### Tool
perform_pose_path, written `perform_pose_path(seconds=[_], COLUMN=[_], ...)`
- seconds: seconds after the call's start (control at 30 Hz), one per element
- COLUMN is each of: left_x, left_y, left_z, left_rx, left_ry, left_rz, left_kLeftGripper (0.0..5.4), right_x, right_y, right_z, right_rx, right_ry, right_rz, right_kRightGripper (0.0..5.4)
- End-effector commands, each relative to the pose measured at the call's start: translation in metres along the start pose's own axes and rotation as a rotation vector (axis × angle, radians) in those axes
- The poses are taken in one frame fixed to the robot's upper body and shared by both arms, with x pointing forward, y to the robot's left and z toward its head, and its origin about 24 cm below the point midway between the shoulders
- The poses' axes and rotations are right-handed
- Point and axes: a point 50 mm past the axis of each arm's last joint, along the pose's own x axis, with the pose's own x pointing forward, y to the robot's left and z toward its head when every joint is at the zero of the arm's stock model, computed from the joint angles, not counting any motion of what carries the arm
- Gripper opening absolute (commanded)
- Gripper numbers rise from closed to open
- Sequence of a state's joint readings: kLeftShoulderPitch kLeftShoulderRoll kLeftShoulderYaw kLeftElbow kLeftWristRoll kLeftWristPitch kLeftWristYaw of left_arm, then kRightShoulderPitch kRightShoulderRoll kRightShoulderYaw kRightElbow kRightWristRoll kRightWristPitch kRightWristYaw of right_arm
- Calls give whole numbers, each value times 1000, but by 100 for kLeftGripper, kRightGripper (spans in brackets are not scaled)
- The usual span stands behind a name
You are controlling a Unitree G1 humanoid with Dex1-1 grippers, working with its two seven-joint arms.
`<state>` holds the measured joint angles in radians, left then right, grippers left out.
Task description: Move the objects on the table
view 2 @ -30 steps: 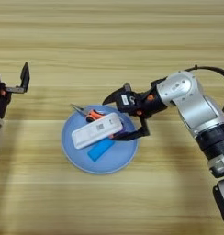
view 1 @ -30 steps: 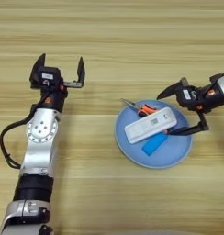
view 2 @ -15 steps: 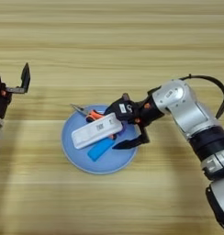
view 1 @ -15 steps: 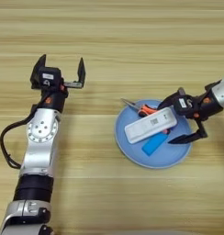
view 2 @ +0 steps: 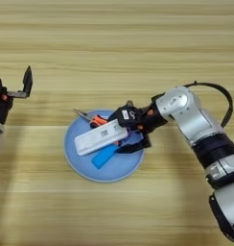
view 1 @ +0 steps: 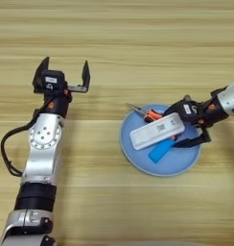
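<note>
Right claw: the right gripper (view 2: 130,129) reaches over the plate's 3 o'clock side, black fingers spread, one above and one below the white device's right end; whether they touch it I cannot tell.
Left claw: the left gripper (view 1: 64,77) stands at 9 o'clock, fingers wide apart, holding nothing.
Left eye view: the table (view 1: 138,43) is pale wood with horizontal grain. The blue plate (view 1: 138,158) carries the white device (view 1: 157,130), lying across the pliers (view 1: 148,114) and a blue piece (view 1: 160,151). The left arm shows down to the bottom edge.
Right eye view: the right arm (view 2: 195,120) shows with its cable; of the left gripper, only one finger.
</note>
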<state>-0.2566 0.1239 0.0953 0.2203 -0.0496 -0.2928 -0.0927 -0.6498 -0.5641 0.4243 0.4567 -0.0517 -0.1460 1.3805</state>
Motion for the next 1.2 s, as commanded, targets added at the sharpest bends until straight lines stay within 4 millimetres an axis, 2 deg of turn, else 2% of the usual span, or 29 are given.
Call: perform_pose_path(seconds=[0.03, 0.33, 0.87, 1.2], left_x=[1, 1, 1, -1], left_y=[-2, -3, -7, -15], left_z=[1, 1, 0, 4], left_rx=[-9, -20, -34, -70], left_ry=[-2, -4, -1, -31], left_rz=[-6, -14, -29, -103], left_kLeftGripper=[540, 540, 540, 540], right_x=[-4, -5, -10, -22], right_y=[-7, -8, -8, -5], right_z=[5, 9, 15, 24], right_rx=[-33, -40, -47, -24], right_ry=[7, -5, -32, -88], right_rz=[-23, -29, -39, -26], right_kRightGripper=[400, 293, 291, 291])
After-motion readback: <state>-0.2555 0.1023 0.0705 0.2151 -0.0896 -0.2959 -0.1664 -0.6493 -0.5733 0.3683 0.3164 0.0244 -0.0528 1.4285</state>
